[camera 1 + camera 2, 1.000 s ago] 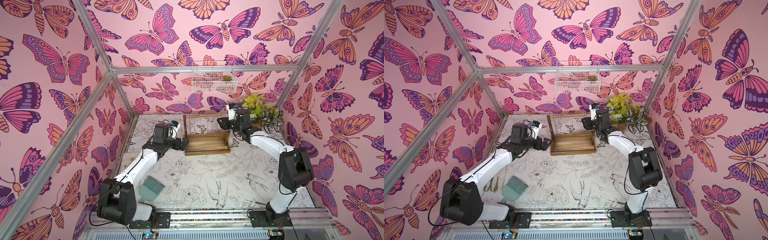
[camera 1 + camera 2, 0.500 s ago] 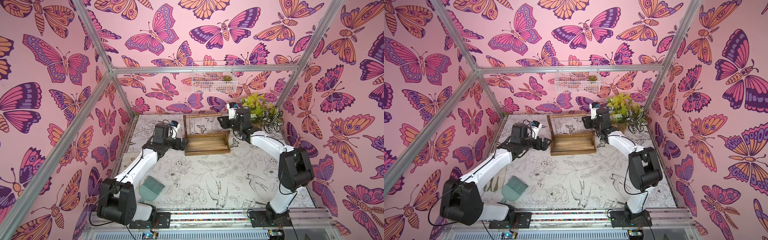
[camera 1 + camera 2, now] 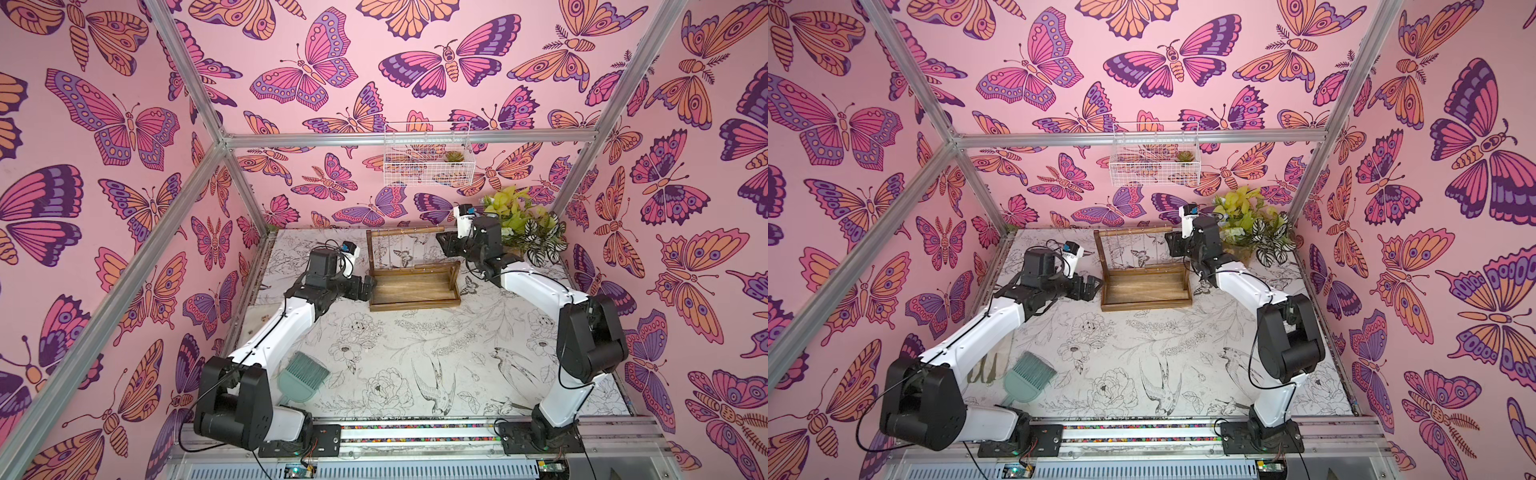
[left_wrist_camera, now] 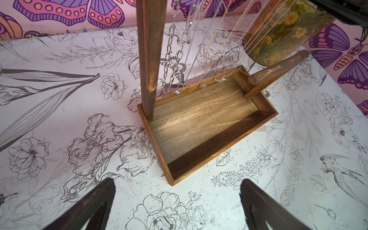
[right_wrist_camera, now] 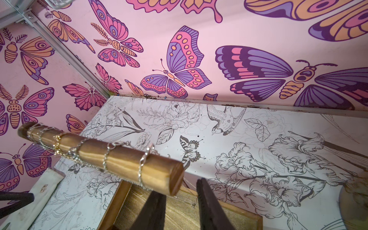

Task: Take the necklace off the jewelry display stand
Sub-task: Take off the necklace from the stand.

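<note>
Hardly any shift from a second ago: both arms parked in the same poses on either side of the jewelry display stand [image 3: 415,306], only the right gripper [image 5: 180,196] drawing its jaws closer together.

Task not yet done, by the look of it. Necklace [image 5: 141,169] looped round the tall crossbar [image 5: 119,159] close to its free end, more chains further along, none off the stand. Right gripper just below that bar end, jaws partly closed with a gap between them. Thin strand of chain visible in the gap, no telling whether touched, no firm pinch to be seen. Left gripper [image 4: 177,180] spread wide, holding nothing, hovering near the tray's corner, apart from the chains. Left to do: pinch the end chain, slide it off the bar, carry it clear.

Underneath, white table cover [image 3: 415,353] printed with black line-drawn flowers and birds, with a teal hand brush [image 3: 301,376] lying beside the left arm. All round, pink butterfly wallpaper [image 3: 124,124] on aluminium framing, a white wire basket [image 3: 426,166] on the back wall, potted plants [image 3: 523,224] in the far corner behind the right arm.
</note>
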### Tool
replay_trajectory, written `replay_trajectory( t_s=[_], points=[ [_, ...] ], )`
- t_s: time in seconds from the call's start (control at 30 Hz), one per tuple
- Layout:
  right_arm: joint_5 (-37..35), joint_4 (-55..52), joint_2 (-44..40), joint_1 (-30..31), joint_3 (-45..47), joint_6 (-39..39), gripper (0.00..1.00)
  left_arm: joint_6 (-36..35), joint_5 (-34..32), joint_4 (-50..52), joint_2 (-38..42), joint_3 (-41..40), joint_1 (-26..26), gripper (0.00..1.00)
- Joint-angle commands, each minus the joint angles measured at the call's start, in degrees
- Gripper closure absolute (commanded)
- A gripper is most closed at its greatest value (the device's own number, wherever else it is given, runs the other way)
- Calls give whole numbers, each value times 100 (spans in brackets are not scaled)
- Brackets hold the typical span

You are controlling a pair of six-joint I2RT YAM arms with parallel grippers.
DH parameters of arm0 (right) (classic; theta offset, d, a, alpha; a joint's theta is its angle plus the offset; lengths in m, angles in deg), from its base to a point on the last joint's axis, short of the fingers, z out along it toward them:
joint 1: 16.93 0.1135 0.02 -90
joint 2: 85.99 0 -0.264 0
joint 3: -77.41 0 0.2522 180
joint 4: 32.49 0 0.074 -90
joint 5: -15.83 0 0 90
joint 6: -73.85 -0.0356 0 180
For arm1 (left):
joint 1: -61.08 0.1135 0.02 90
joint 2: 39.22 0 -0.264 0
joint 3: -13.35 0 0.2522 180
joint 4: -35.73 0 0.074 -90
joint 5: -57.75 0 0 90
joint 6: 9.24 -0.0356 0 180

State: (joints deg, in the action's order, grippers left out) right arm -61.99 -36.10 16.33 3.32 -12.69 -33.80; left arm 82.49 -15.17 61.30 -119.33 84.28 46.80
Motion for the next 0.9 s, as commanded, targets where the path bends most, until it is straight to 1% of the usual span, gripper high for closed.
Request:
replay_trajectory(
  t_s=[0.0,0.13,0.33,0.57,0.63,0.87],
  points=[
    [69,125,21,-17,-85,-63,77,-55,-29,-76,-8,-107,-7,0],
    [56,127,-1,-21,-77,-50,79,-60,-43,-74,-2,-109,-10,0],
    [44,31,-101,-21,-83,-27,89,-60,-40,-78,10,-114,-15,0],
    [-14,-172,-272,-21,-103,94,96,-52,-45,-92,9,-127,-12,0],
    [-39,-243,-317,-25,-118,126,99,-42,-32,-111,8,-127,-15,0],
    [-117,-468,-461,-34,-179,286,100,-30,-18,-127,6,-127,-13,0]
  ],
)
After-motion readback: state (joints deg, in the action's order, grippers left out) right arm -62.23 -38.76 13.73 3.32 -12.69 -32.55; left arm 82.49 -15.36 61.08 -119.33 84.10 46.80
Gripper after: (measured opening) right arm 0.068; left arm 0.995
